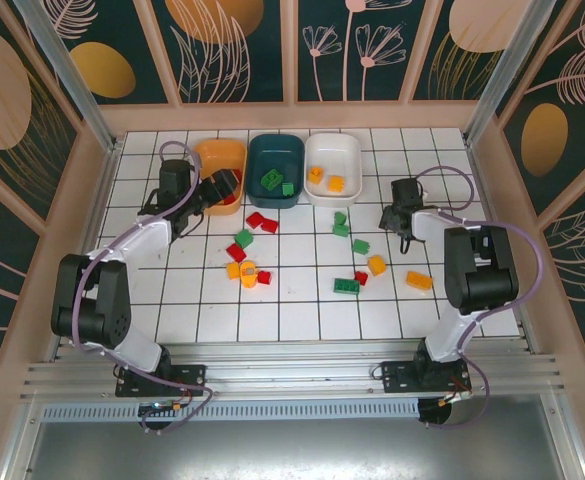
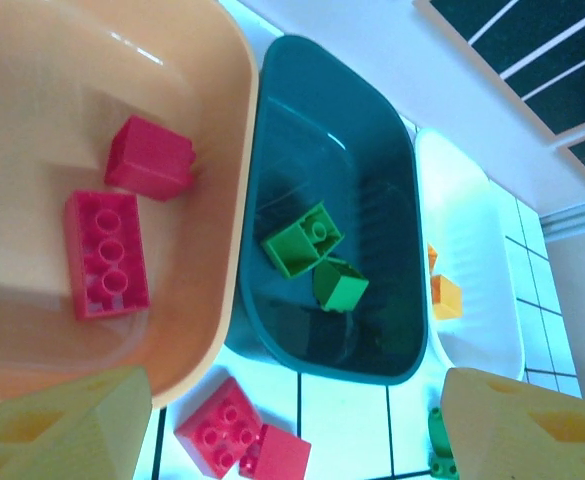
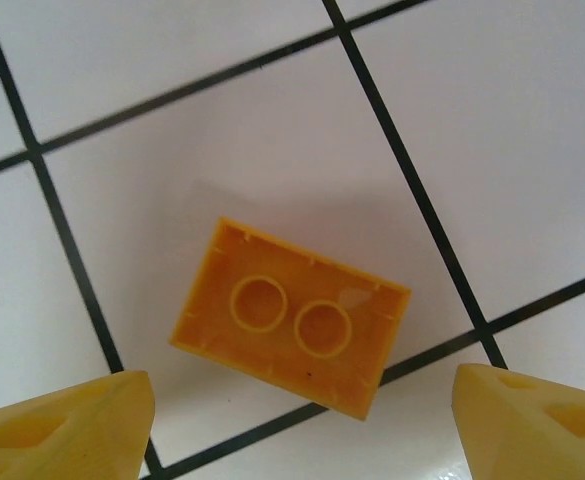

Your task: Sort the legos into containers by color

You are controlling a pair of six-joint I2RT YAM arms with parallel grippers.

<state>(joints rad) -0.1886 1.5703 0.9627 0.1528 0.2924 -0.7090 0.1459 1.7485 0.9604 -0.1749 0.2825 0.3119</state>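
Observation:
Three tubs stand in a row at the back: orange (image 1: 212,152), dark teal (image 1: 276,150) and white (image 1: 333,152). My left gripper (image 1: 228,190) hangs open over the orange tub's (image 2: 222,150) near right corner, holding nothing. Two red bricks (image 2: 107,255) lie inside that tub, and two more red bricks (image 2: 234,435) sit on the tile just below my left gripper (image 2: 292,440). The teal tub (image 2: 392,200) holds two green bricks (image 2: 302,238). My right gripper (image 1: 394,218) is open above an upside-down orange brick (image 3: 292,315), its fingertips (image 3: 82,425) spread wide apart around it.
Loose red, green and orange bricks are scattered over the middle tiles, among them a green one (image 1: 346,286) and an orange one (image 1: 419,281). The white tub (image 2: 492,240) holds orange bricks (image 2: 444,297). Patterned walls and metal posts enclose the tiled floor.

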